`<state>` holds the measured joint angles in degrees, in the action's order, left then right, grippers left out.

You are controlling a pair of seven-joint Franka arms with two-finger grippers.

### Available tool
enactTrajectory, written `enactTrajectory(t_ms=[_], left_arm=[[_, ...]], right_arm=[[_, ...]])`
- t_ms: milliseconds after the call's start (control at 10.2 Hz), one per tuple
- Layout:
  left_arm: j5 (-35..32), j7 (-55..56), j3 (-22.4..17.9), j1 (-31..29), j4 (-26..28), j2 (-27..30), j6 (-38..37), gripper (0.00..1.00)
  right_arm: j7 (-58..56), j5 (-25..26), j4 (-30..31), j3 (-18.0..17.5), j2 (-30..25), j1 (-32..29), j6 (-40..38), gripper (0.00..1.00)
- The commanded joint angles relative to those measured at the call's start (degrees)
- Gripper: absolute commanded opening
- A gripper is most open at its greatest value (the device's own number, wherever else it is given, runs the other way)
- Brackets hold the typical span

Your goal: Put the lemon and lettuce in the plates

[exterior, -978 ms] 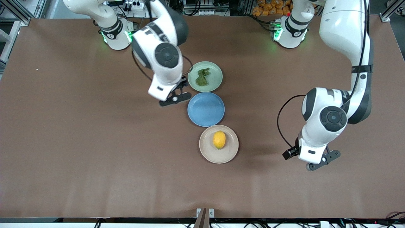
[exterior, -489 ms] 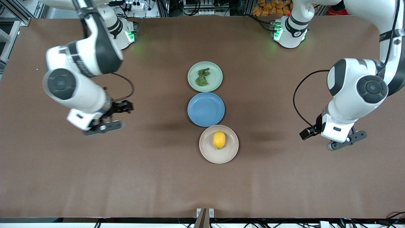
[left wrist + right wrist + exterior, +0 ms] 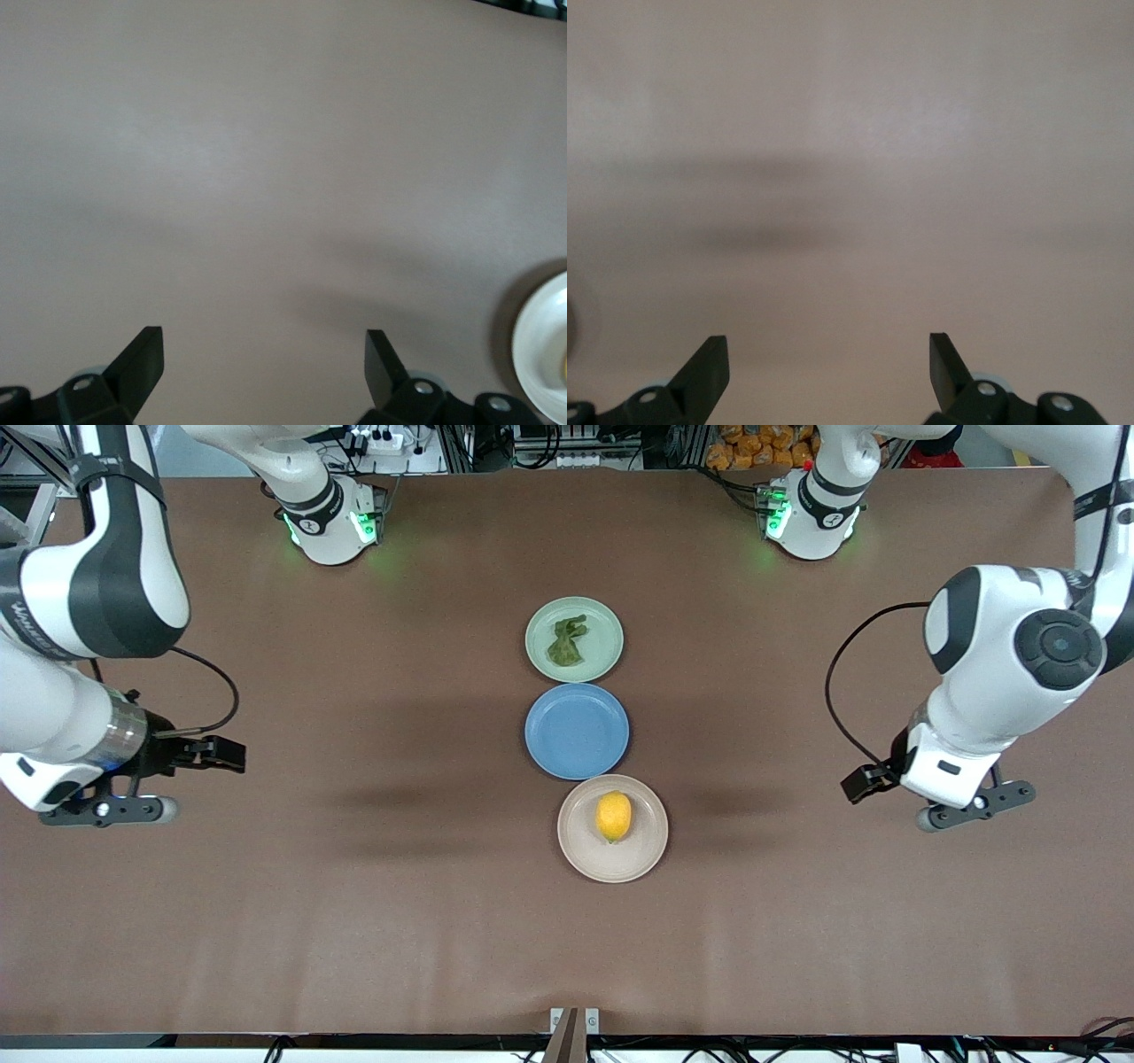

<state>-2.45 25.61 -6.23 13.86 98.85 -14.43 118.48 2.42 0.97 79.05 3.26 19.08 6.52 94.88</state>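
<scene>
Bright-yellow oval lemon (image 3: 614,816) sits in the beige-cream round plate (image 3: 647,856); dark-green wrinkly lettuce (image 3: 565,641) in the mint-green plate (image 3: 604,622). Left end effector (image 3: 264,354) and right end effector (image 3: 828,352) both spread, empty, over bare desk (image 3: 354,921). I judge placement done: park wide, clear of the plates.

light: even overhead | shadows: soft, faint | wrist views: hazy, washed-out

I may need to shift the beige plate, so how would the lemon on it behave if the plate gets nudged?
The lemon looks rounded and oval, so it would probably roll. It lies loose in the beige plate, whose rim seems low and may not stop it. Its skin looks smooth, so a pinch could slip toward the pointed ends; gripping across its middle seems safer.
</scene>
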Motion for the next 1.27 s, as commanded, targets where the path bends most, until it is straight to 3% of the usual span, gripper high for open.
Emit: enactTrajectory(t_ms=[0, 196, 391, 489, 587, 783, 978, 1174], left_arm=[[-1.0, -3.1, 0.5, -3.0, 8.6, 8.5, -0.4, 1.00], [-0.4, -3.4, 1.3, -4.6, 14.3, 14.1, -0.1, 1.00], [0.2, -3.5, 4.9, -7.2, 15.8, 16.9, -0.4, 1.00], [0.3, -4.8, 8.6, -10.7, 15.4, 17.9, -0.5, 1.00], [0.3, -5.4, 11.1, -12.4, 13.9, 18.0, -0.5, 1.00], [-0.4, -6.1, 11.1, -11.2, 10.5, 17.9, -1.4, 1.00], [-0.5, -13.1, 11.0, -10.4, 3.8, 17.8, -12.3, 1.00], [-0.5, -14.5, 12.2, -10.0, -6.1, 13.6, -22.6, 1.00]], right_arm=[[0.0, 0.5, -0.6, 0.8, -5.5, -0.7, -2.9, 1.00], [0.0, 0.6, -0.4, 0.8, -8.9, -1.1, -5.1, 1.00], [0.4, 0.6, 0.0, 0.9, -12.1, -0.7, -8.4, 1.00], [0.9, 0.6, 0.7, 0.9, -13.3, -0.2, -8.9, 1.00], [1.0, 0.5, 0.8, 0.9, -13.7, 0.0, -8.9, 1.00], [1.0, 0.5, 4.4, 1.3, -15.4, 0.3, -3.9, 1.00], [0.7, 0.2, 6.6, 2.4, -16.4, 0.3, -0.9, 1.00], [0.4, 0.2, 6.2, 2.4, -16.4, 0.3, -1.7, 1.00]])
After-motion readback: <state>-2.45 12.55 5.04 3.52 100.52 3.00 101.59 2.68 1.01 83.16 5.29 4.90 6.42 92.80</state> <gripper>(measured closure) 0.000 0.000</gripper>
